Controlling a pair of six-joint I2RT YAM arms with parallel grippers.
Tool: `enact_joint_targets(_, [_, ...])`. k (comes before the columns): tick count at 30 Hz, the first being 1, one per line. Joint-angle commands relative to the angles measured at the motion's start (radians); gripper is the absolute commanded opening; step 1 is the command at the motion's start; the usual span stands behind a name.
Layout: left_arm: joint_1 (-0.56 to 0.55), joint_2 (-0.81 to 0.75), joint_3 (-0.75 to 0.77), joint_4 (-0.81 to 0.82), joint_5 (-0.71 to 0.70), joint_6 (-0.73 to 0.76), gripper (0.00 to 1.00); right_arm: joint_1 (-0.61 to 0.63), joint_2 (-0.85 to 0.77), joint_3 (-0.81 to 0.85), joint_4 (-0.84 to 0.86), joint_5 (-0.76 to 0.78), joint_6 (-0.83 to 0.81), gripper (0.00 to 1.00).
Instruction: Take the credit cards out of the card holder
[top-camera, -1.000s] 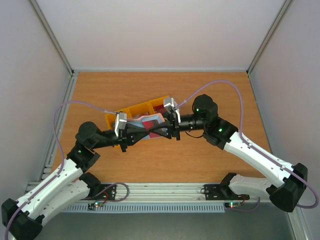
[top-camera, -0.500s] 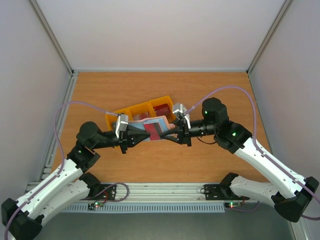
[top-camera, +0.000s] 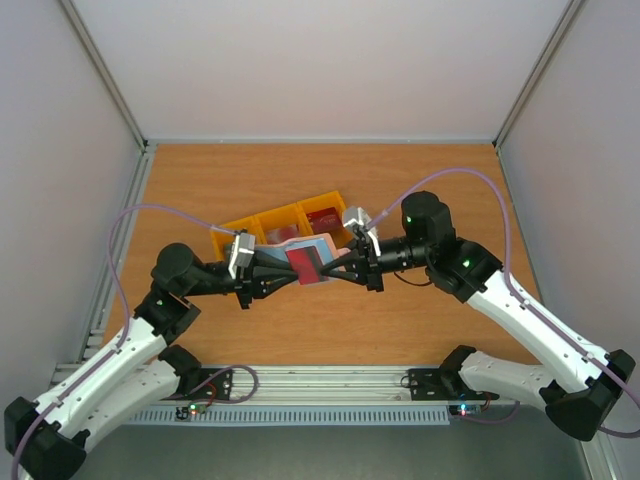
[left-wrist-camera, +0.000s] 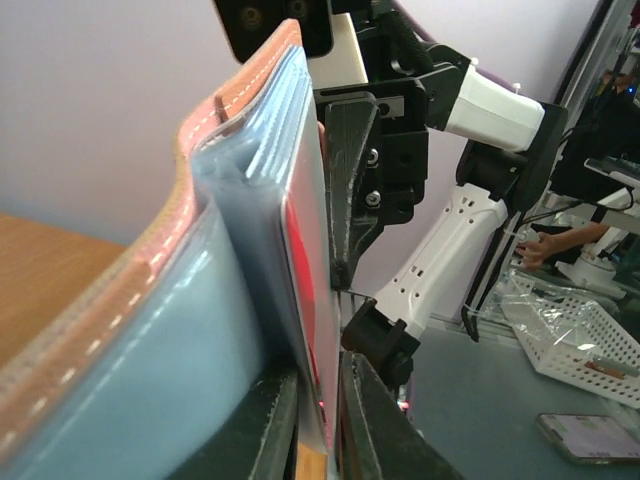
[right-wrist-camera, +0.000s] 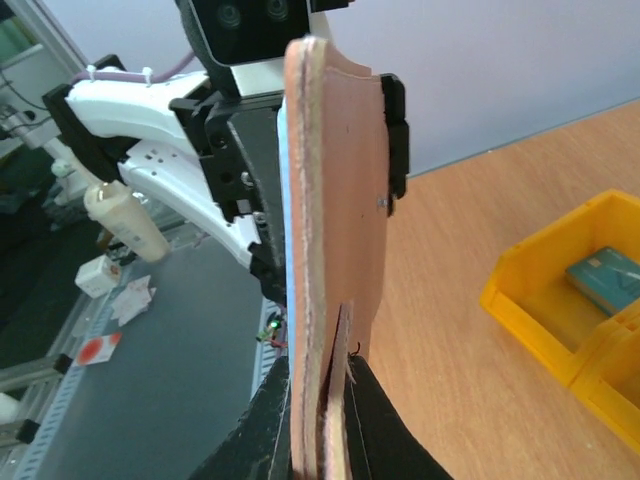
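The holder (top-camera: 318, 248) hangs open above the surface (top-camera: 430, 180) at the centre of the top view, just in front of the yellow tray (top-camera: 262, 222), with a reddish card (top-camera: 305, 263) in its pale inner pocket. The left fingers (left-wrist-camera: 372, 430) stand slightly open around the reddish card's edge and the right fingers (right-wrist-camera: 385, 440) pinch the holder's right end. A teal card (right-wrist-camera: 608, 274) lies in a tray compartment, its print too small to read.

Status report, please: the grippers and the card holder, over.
Left gripper slightly open at red card, right gripper shut on card holder, held up between them. Red card in its pocket. Yellow tray behind, nothing blocking.
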Motion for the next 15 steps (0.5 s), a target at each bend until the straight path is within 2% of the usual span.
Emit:
enact_joint_targets(1, [0.000,0.022,-0.007,0.192,0.103,0.003,0.09,-0.010,0.026,0.049,0.021,-0.041,0.009,0.01])
enact_joint_targets(5, [0.002,0.007,0.001,0.150,0.108,0.007,0.05,-0.012,-0.015,0.039,0.007,-0.014,-0.013,0.01])
enact_joint_targets(9, [0.002,0.016,0.001,0.187,0.133,0.011,0.00,-0.015,-0.021,0.045,-0.018,-0.022,-0.020,0.01])
enact_joint_targets(13, [0.003,0.020,0.002,0.192,0.136,-0.003,0.00,-0.015,-0.023,0.051,-0.023,-0.017,-0.023,0.01])
enact_joint_targets(15, [0.002,0.013,-0.003,0.192,0.131,-0.006,0.10,-0.019,-0.026,0.052,-0.030,-0.014,-0.029,0.02])
